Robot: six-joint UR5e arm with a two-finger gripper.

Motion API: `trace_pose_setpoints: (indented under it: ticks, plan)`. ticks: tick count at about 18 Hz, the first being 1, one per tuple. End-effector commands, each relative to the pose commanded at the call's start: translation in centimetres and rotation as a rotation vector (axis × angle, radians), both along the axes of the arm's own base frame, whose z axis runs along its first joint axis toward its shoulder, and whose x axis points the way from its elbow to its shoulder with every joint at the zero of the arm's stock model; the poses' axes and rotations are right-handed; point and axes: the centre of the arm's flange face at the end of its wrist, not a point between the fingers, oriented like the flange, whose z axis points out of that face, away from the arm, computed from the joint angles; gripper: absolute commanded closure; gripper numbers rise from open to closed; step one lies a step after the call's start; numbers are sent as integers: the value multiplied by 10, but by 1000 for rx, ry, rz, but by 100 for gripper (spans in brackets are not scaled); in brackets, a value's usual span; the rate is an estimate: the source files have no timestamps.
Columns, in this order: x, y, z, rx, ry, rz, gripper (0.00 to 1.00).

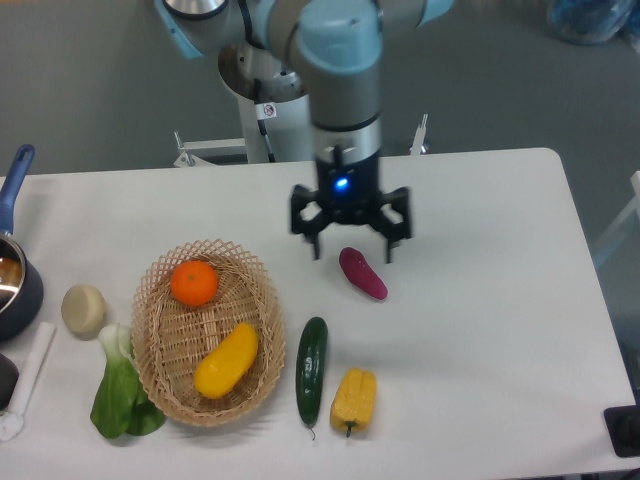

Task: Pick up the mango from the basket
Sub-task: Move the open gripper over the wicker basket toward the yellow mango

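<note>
The mango [226,360] is a smooth yellow-orange oval lying tilted in the near half of the tan wicker basket [160,300], at the table's left. A round orange [194,283] sits in the basket's far half. My gripper [352,252] hangs open above the table's middle, fingers pointing down, to the right of the basket and well apart from the mango. Nothing is between its fingers.
A purple sweet potato [362,273] lies just under the gripper's right side. A cucumber [312,369] and a yellow bell pepper [353,399] lie right of the basket. A bok choy [122,388], a pale round potato [83,309] and a blue pot [15,275] are at the left.
</note>
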Motion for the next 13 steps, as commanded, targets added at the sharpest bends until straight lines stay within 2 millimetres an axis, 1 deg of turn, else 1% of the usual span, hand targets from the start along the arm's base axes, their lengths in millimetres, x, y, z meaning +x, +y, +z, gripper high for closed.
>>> trace_pose_setpoints:
  ticks: [2, 4, 5, 7, 8, 11, 13]
  plan:
    - [18, 23, -14, -6, -6, -49, 0]
    - [29, 41, -32, 5, -1, -86, 0]
    - [34, 49, -44, -3, -6, -99, 0]
    - [34, 63, -54, -8, -11, -127, 0]
    - [37, 73, -59, -14, -9, -159, 0]
    - [38, 97, -80, -36, -11, -223, 0]
    - [39, 104, -88, -41, -16, -231, 0]
